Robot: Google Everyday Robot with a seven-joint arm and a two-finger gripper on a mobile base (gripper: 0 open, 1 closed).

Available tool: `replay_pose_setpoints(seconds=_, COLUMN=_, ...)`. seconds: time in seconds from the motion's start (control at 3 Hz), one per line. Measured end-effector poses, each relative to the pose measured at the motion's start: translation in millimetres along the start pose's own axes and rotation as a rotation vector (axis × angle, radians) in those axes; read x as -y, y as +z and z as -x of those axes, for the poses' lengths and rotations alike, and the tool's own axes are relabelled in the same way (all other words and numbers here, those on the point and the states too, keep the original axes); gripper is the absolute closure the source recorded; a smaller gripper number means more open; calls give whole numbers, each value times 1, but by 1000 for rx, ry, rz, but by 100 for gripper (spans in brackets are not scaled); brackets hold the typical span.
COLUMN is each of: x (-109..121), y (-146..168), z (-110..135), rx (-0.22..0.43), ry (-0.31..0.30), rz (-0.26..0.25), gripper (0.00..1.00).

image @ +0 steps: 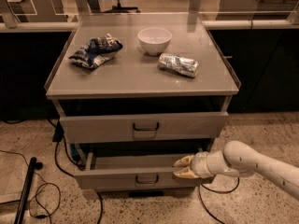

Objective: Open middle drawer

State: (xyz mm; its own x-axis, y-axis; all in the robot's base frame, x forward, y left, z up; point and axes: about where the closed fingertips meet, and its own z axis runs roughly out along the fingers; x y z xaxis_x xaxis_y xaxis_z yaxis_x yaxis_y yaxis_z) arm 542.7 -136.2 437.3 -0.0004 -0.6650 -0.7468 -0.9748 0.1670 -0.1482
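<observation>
The middle drawer (117,177) is the low grey one with a small dark loop handle (147,179). It stands pulled partly out, and a strip of its plain grey inside (135,162) shows. My gripper (184,167) is at the right end of the drawer's front rim, reaching in from the right on a pale arm (252,164). Its two tan fingers (185,160) are apart, one above the rim and one in front of it. The taller-fronted drawer (103,127) above is pushed in.
On the cabinet top (135,78) lie a blue chip bag (96,52), a white bowl (154,39) and a silver packet (178,64). Black cables (53,171) and a dark pole (25,190) lie on the floor at left. Dark cabinets flank both sides.
</observation>
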Motion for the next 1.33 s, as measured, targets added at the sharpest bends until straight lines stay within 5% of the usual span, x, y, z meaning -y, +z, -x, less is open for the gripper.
replay_pose_setpoints(seconds=0.67, x=0, y=0, z=0, rx=0, ry=0, rz=0, gripper=35)
replay_pose_setpoints(seconds=1.0, x=-19, y=-10, z=-9, rx=6, ry=-3, rz=6, gripper=12)
replay_pose_setpoints(seconds=1.33, x=-66, y=-36, z=-30, rx=11, ry=23, rz=-5, gripper=1)
